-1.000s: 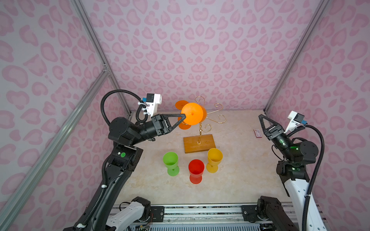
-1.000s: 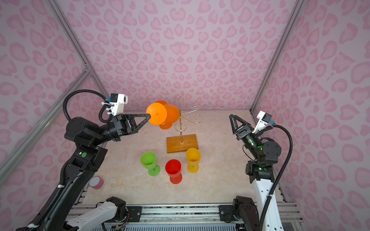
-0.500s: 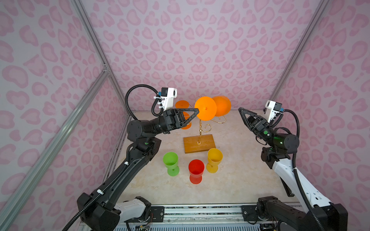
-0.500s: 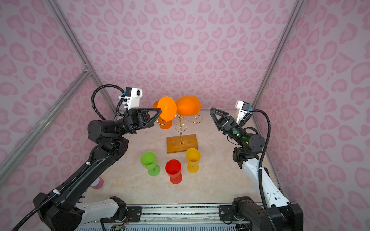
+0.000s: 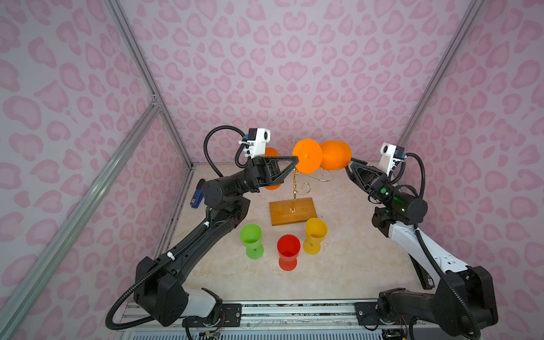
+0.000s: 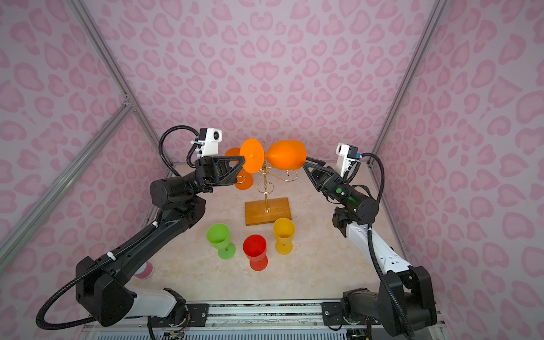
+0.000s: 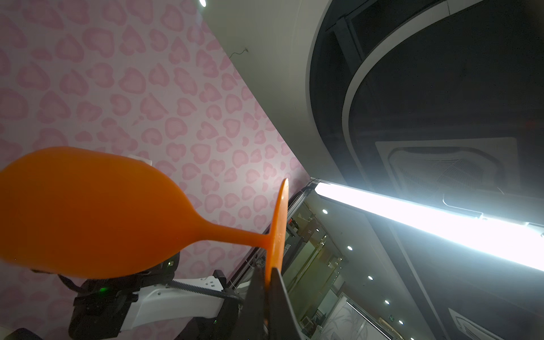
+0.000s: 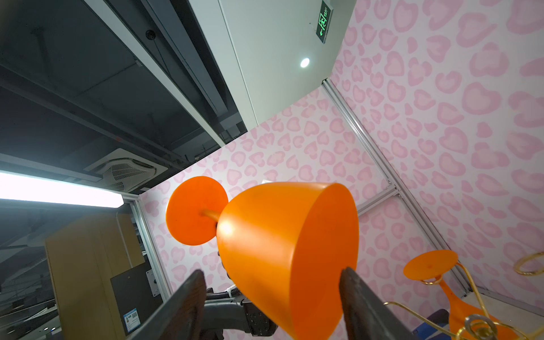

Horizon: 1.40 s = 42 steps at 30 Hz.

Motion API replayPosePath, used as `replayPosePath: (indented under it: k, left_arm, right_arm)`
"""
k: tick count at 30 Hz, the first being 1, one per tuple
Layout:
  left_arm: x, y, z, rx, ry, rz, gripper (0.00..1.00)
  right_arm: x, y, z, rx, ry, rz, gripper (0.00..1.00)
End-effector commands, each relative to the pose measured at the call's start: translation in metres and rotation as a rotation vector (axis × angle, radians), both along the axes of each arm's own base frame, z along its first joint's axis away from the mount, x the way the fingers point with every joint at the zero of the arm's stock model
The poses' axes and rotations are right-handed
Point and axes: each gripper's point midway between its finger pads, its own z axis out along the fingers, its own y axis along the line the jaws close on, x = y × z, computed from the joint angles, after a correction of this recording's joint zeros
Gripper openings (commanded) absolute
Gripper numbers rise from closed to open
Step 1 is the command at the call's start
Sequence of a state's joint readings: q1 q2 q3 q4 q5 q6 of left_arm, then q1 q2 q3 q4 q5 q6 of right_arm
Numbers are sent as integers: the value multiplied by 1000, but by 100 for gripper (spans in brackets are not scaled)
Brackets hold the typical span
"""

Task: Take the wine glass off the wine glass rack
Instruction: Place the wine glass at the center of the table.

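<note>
An orange wine glass [image 5: 335, 154] [image 6: 287, 154] lies on its side in the air, above the gold wire wine glass rack [image 5: 294, 188] [image 6: 266, 188] and clear of it. My left gripper [image 5: 295, 160] [image 6: 243, 160] [image 7: 269, 270] is shut on the rim of the glass's foot disc. My right gripper [image 5: 348, 164] [image 6: 306, 164] [image 8: 272, 272] is open, its jaws straddling the bowl's mouth end; one finger [image 8: 353, 288] sits at the rim, the other stands apart. A second orange glass [image 5: 272, 185] [image 8: 429, 268] hangs upside down on the rack's left arm.
Green [image 5: 250, 235], red [image 5: 288, 248] and yellow [image 5: 315, 232] goblets stand upright in front of the rack's wooden base [image 5: 293, 210]. A blue object [image 5: 197, 197] lies by the left wall, a pink roll [image 6: 144, 269] under the left arm, a black strip [image 5: 424, 279] at the right.
The left gripper carried the orange glass from the rack's left side up and to the right, over the rack. The right arm swung in until its open jaws reached the bowl.
</note>
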<state>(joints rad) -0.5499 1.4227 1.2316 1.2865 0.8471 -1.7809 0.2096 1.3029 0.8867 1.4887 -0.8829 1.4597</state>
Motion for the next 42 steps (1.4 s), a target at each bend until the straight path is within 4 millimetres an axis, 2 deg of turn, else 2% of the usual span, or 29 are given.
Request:
replayPosePath:
  k: [1,4,7,11,13,21,26,28,31,33,38,42]
  left_arm:
    - [-8,8,9,-69,-31,-27,2]
    - [-5,7,8,-79,-21,-41,3]
    - [-4,6,7,-87,-15,-52,2]
    - [-2,5,4,-87,-6,-58,2]
    - [-2,5,3,-85,-6,-58,2]
    - [1,4,-1,-84,2,-58,6]
    - [2,3,-1,-92,-2,-58,28]
    - [2,4,-1,-96,-4,-58,33]
    - [2,4,-2,-103,-15,-56,35]
    - [3,4,-3,-105,-21,-51,42]
    - [-2,3,-9,-88,-91,-34,55]
    - [-17,1,-14,-19,-211,14,63]
  right_arm:
    - [-12,3,6,6,-57,31,70]
    - [-15,6,7,-1,-75,37,67]
    - [-17,10,8,-7,-84,48,57]
    - [-18,10,10,-6,-91,48,33]
    - [-18,10,11,-4,-93,45,27]
    - [-24,8,12,-1,-113,32,17]
    - [-28,6,13,7,-129,14,5]
    - [-28,5,14,12,-133,7,0]
    - [-27,2,15,26,-128,-3,0]
    - [-26,-2,16,38,-124,-20,0]
    - [-15,-27,26,76,-89,-114,0]
    - [1,-40,27,-52,-28,-296,0]
